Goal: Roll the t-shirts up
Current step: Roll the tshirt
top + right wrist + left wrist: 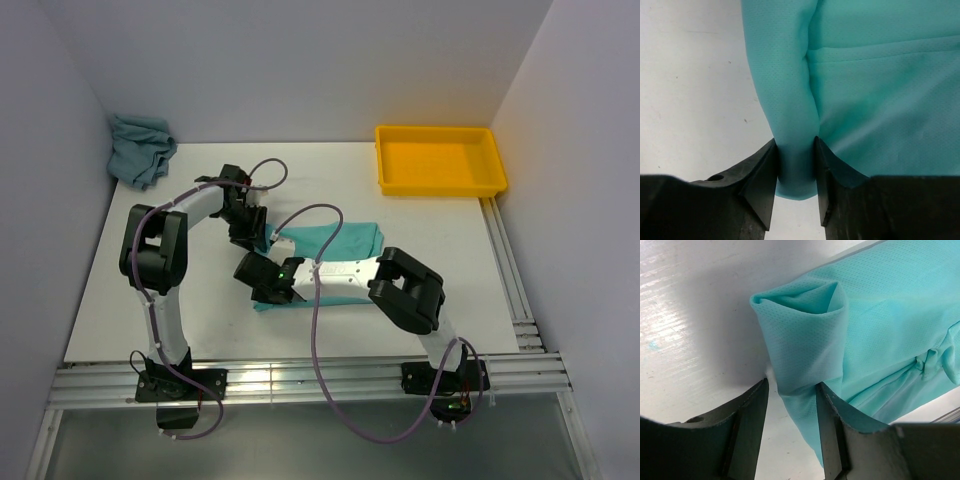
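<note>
The green shirt (345, 240) is laid in the middle of the table (430, 290) as a folded strip. Its long axis runs from the left end, where both tools are, out to the right and slightly away from the arm bases. At that left end the cloth is turned up into a short fold lying across the strip.

The far end of this fold is straddled by the left gripper (252, 235), whose fingers are seen in its wrist view open around a loose tube of cloth (800, 325). The near end is straddled by the right gripper (262, 290), with a wide fold between its closing fingers.

Neither arm is nearer, as both are set at the same end. It is judged that the roll should be carried rightward along the strip by both together, and that uneven travel would skew it.

The teal shirt (140, 148) is bunched in the far left corner, well apart. A yellow tray (442, 188) is placed at the far right.
</note>
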{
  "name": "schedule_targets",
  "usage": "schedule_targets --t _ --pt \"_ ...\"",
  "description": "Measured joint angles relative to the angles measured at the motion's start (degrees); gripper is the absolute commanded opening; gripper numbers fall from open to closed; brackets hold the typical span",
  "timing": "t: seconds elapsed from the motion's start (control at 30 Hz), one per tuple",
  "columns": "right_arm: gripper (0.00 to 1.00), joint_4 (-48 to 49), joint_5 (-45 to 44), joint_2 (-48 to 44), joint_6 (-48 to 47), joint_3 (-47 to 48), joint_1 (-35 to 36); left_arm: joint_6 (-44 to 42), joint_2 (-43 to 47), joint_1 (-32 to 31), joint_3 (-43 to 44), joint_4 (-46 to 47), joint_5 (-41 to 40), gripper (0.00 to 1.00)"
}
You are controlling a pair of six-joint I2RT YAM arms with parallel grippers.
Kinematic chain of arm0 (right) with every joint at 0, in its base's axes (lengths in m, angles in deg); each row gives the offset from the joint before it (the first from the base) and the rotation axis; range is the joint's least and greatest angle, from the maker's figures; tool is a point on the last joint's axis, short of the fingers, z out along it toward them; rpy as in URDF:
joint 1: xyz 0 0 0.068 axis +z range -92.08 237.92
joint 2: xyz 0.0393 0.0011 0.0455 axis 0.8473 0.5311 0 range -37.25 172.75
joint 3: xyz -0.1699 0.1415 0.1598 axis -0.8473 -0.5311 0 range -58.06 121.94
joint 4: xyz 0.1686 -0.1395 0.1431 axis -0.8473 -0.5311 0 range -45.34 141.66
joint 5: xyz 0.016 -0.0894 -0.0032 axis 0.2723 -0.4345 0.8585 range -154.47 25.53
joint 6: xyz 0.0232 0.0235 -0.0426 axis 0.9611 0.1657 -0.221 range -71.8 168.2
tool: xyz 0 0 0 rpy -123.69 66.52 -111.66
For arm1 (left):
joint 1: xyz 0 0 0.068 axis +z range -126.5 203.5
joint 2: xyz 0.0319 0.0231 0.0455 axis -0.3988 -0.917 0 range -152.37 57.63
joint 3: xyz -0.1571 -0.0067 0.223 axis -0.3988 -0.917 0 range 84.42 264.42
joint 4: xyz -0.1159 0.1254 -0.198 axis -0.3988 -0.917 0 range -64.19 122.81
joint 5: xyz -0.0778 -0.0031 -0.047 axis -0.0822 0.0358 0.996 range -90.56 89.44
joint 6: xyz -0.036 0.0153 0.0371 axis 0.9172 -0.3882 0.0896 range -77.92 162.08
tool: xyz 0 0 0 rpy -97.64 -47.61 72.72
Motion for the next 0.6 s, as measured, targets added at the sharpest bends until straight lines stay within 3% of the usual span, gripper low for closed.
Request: schedule_targets --t 0.23,0.4,0.6 --pt "0.28 3.6 0.1 -0.5 0.5 -2.8 0.1 -0.7 -0.1 -0.1 0.6 -0.7 0.4 0.6" --pt "0.22 14.3 3.0 -4.5 1.9 -11.9 -1.1 -1.9 -0.1 0.3 2.8 -2.3 3.2 0.64" --pt "0.21 33.0 10.2 -8.6 4.8 -25.2 -4.3 -5.2 -0.1 3.3 5.3 -4.1 11.7 0.65"
